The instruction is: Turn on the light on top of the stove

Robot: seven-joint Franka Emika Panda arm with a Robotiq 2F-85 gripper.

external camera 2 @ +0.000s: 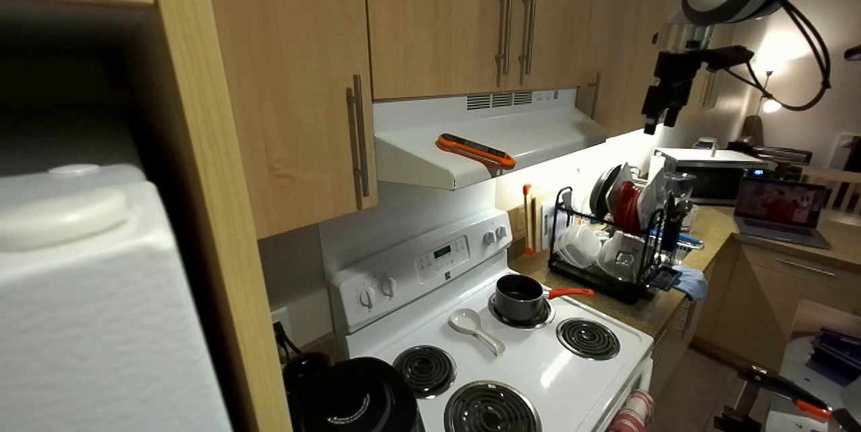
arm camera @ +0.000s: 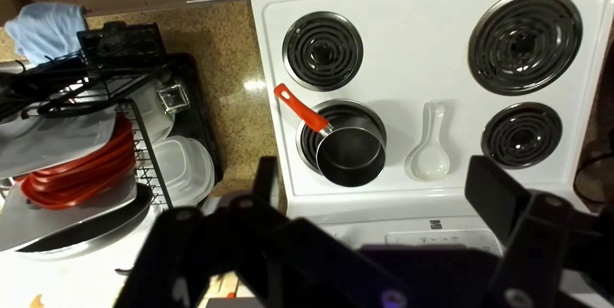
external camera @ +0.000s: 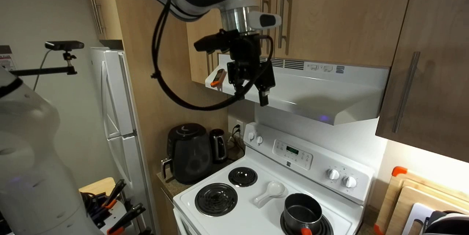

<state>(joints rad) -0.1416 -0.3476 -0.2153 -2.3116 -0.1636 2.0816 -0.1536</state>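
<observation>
The white stove [external camera: 256, 224] shows in both exterior views, with black coil burners and a raised back panel [external camera: 311, 158] that carries knobs. Above it hangs the white range hood [external camera 2: 538, 132], a row of small switches [external camera: 320, 67] near its top edge. The light itself is hidden from every view. My gripper [external camera: 252, 97] points down high over the kitchen, apart from the hood; in an exterior view the gripper [external camera 2: 660, 124] stands to the right of the hood. Seen from the wrist, the gripper [arm camera: 379, 183] is wide open, nothing between its fingers [arm camera: 494, 193].
A saucepan [arm camera: 351, 157] with a red handle stands on a burner, beside a white spoon rest [arm camera: 429, 159]. An orange-and-black gadget [external camera 2: 476, 151] is on the hood. Wooden cabinets [external camera: 348, 15] with bar handles sit above. A loaded dish rack [external camera 2: 605, 289] fills the counter beside the stove.
</observation>
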